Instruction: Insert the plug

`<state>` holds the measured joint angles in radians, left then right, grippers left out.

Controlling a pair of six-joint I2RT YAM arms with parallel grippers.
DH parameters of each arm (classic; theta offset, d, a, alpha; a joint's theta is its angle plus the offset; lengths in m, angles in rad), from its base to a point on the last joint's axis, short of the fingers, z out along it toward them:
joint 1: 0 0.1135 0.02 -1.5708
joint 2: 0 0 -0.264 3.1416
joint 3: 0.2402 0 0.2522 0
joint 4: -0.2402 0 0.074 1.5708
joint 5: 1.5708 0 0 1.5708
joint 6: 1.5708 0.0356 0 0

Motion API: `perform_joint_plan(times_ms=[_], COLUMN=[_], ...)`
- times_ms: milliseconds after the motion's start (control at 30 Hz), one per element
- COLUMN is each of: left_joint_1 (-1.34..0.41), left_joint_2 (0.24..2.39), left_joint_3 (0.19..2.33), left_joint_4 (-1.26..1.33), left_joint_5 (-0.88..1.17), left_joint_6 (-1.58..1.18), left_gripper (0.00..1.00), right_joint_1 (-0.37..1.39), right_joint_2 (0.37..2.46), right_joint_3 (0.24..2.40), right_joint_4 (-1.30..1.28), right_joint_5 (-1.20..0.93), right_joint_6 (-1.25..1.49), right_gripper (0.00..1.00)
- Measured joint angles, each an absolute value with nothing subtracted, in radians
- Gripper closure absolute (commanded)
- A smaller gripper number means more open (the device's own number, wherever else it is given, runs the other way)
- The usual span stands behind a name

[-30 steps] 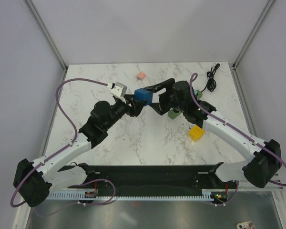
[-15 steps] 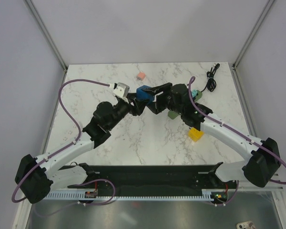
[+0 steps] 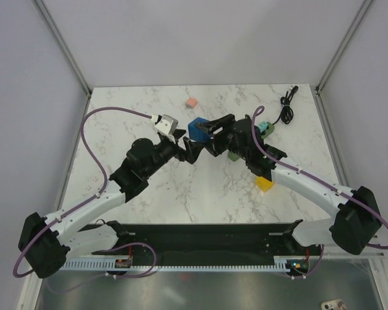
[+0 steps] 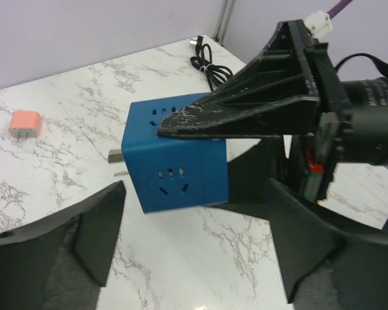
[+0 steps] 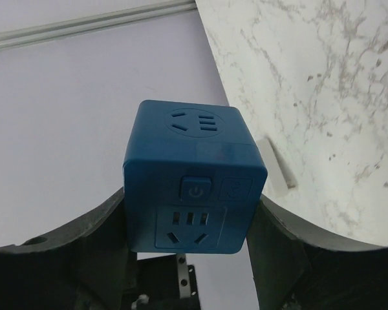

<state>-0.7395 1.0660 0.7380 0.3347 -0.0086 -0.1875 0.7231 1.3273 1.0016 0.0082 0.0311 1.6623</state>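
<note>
A blue cube socket [image 3: 197, 129] is held off the table in my right gripper [image 3: 205, 131], which is shut on it. In the right wrist view the cube [image 5: 194, 187] sits between both fingers [image 5: 281, 258], a socket face toward the camera. My left gripper [image 3: 184, 152] is open and empty, just in front of and below the cube; in the left wrist view the cube [image 4: 174, 158] hangs above its spread fingers [image 4: 90, 236]. A small pink plug [image 3: 191, 102] lies on the table at the back, and it also shows in the left wrist view [image 4: 24, 124].
A yellow block [image 3: 265, 183], a green block [image 3: 235, 155] and a teal block [image 3: 264, 127] lie beside the right arm. A coiled black cable [image 3: 286, 106] lies at the back right corner. Purple cables loop off both arms.
My left gripper has opened wider, still right beside the blue cube. My right gripper has closed on the cube.
</note>
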Motion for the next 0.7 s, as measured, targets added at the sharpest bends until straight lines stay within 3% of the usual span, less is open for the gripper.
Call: perform_joint_plan(times_ms=[167,367,533,700], left_joint_1=[-0.743,-0.743,-0.74,-0.676], left_joint_2=[1.006,0.94,0.915,1.024], left_joint_3=[0.763,0.836,0.87,0.977], left_joint_4=[0.255,0.067,-0.049,-0.22], left_joint_5=[0.012,0.037,0.039,0.111], left_joint_6=[-0.191,-0.197,-0.241,-0.327], left_gripper=[0.0,0.0,0.0,0.03], right_joint_1=[0.644,0.509,0.464,0.442], right_joint_2=[1.3,1.229,1.39,1.554], right_joint_3=[0.986,1.015,1.302,1.516], right_joint_4=[0.005,-0.154,-0.447,-0.66], right_joint_5=[0.022,0.018,0.051,0.054], right_joint_6=[1.481,1.032,0.64,0.26], right_gripper=[1.0,1.0,1.0,1.0])
